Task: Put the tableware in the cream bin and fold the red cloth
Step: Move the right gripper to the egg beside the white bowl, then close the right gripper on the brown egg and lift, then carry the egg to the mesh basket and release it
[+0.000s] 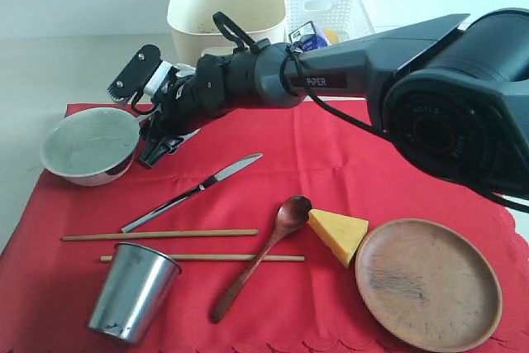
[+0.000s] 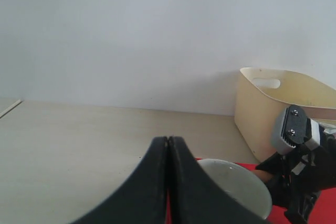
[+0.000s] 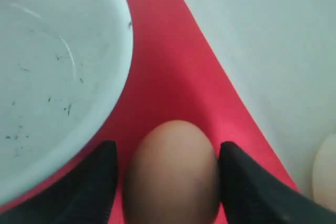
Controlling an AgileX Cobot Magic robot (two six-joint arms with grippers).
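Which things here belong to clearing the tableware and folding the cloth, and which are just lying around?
For the job: bowl, steel cup, knife, chopsticks, wooden spoon, wooden plate, brown thing, cream bin, red cloth.
Just lying about: cheese wedge, white basket.

My right hand (image 1: 147, 113) reaches across the red cloth (image 1: 331, 163), jaws apart, just beside the pale bowl (image 1: 87, 145). In front lie the knife (image 1: 194, 192), chopsticks (image 1: 157, 236), steel cup (image 1: 132, 291), spoon (image 1: 258, 255), cheese wedge (image 1: 339, 233) and wooden plate (image 1: 428, 283). The cream bin (image 1: 223, 14) stands behind.
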